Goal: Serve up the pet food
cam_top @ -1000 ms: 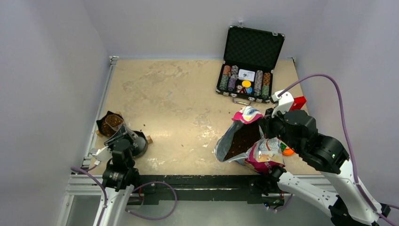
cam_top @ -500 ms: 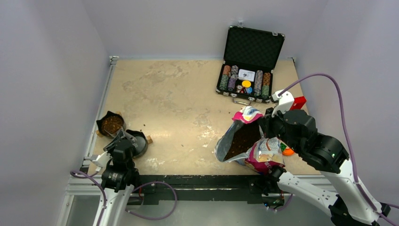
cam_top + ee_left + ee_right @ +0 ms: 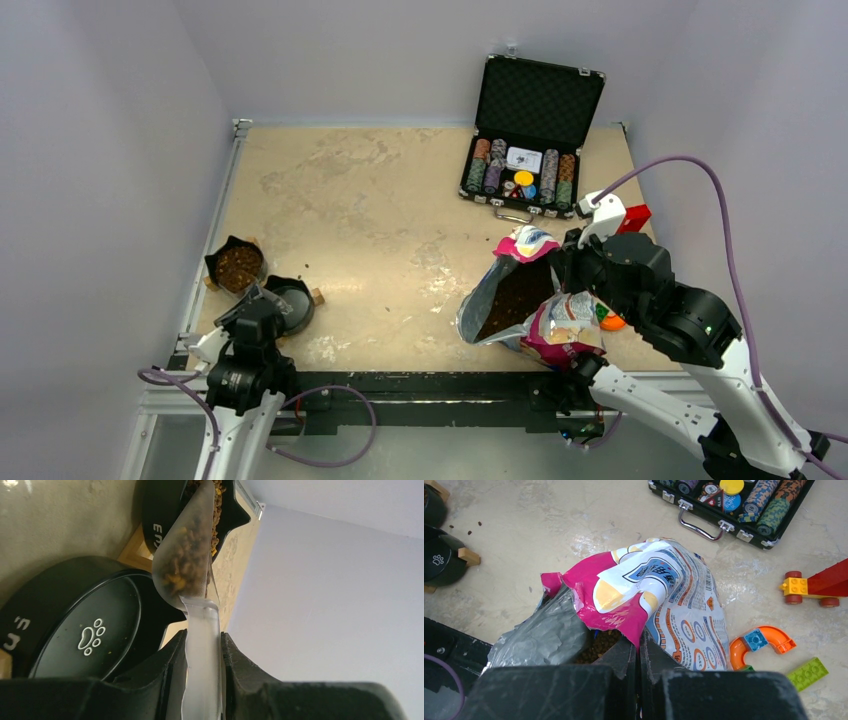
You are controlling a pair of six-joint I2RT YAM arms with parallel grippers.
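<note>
My left gripper (image 3: 202,650) is shut on the handle of a translucent scoop (image 3: 187,550) that holds brown pet food. The scoop hangs over the rim of an empty black paw-print bowl (image 3: 85,630). A second black bowl (image 3: 220,507) behind it holds kibble. In the top view the left gripper (image 3: 262,305) is at the near left, by the empty bowl (image 3: 293,303) and the filled bowl (image 3: 238,267). My right gripper (image 3: 639,645) is shut on the torn pink edge of the open food bag (image 3: 664,590), with kibble (image 3: 599,647) visible inside. The bag also shows in the top view (image 3: 515,295).
An open black poker-chip case (image 3: 535,150) stands at the back right. A red toy car (image 3: 819,585), an orange curved piece (image 3: 769,640) and a green brick (image 3: 806,672) lie right of the bag. Loose pellets dot the table (image 3: 380,200). A grey wall is close on the left.
My left arm has drawn back toward the near edge with the scoop, uncovering more of the filled bowl. The right arm and the bag have not moved.
</note>
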